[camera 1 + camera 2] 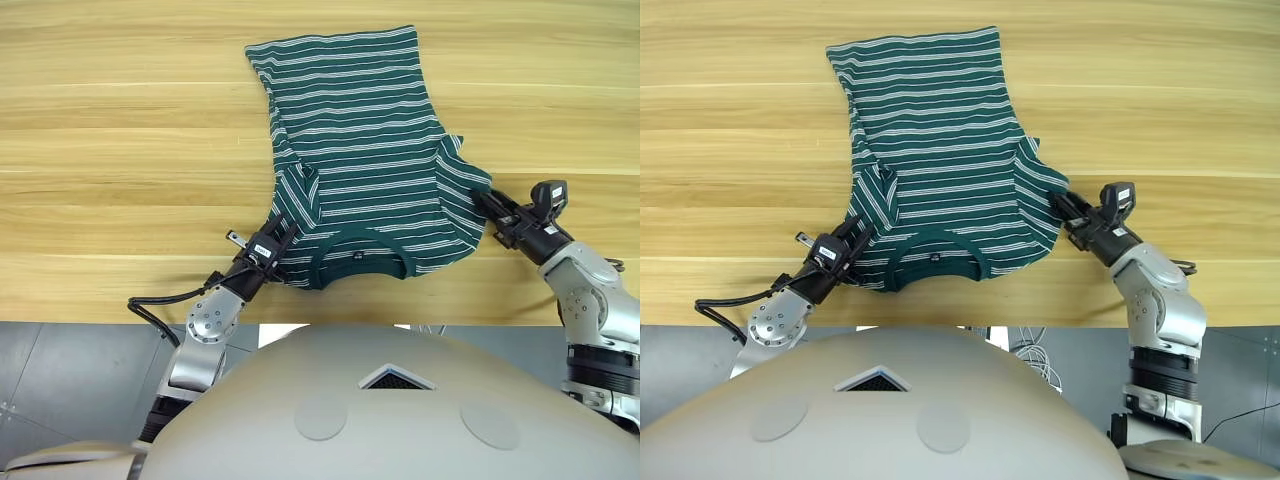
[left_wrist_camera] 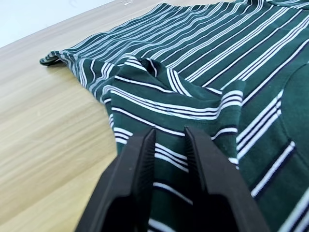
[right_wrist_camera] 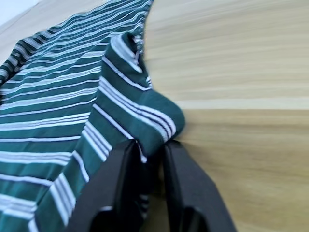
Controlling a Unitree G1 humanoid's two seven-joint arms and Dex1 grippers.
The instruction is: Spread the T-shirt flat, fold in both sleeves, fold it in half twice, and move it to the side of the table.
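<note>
Cable point(image 1: 150, 305): a black lead loops beside the left arm at the near left, past the near edge of the table.
Left gripper point(image 1: 275, 240): low over the near left part of the shirt, just left of the collar. In the left wrist view its two black fingers point(image 2: 140, 164) stand close together with striped cloth lying unpinched beneath the narrow gap, so it rests on the shirt at the left shoulder.
Left sleeve point(image 1: 300, 190): bunched and folded inward over the body, just beyond the left gripper, with creases running to the far left corner.
T-shirt point(image 1: 360, 150): dark green with thin white stripes, lying on the middle of the table and roughly spread but still rumpled at both shoulders.
Hem point(image 1: 330, 42): the far end of the shirt, lying flat on the wood and slanting a little.
Collar point(image 1: 362, 262): plain green neckband at the near end, close to the table's near edge.
Right sleeve point(image 1: 462, 175): lifted into a small peak at the shirt's right edge, its tip drawn toward the right gripper.
Right gripper point(image 1: 487, 205): at the near right, just beside the shirt's right edge. In the right wrist view its fingers point(image 3: 186, 179) are closing on the end of the right sleeve.
Table point(image 1: 120, 150): light wood with the grain running left to right.
</note>
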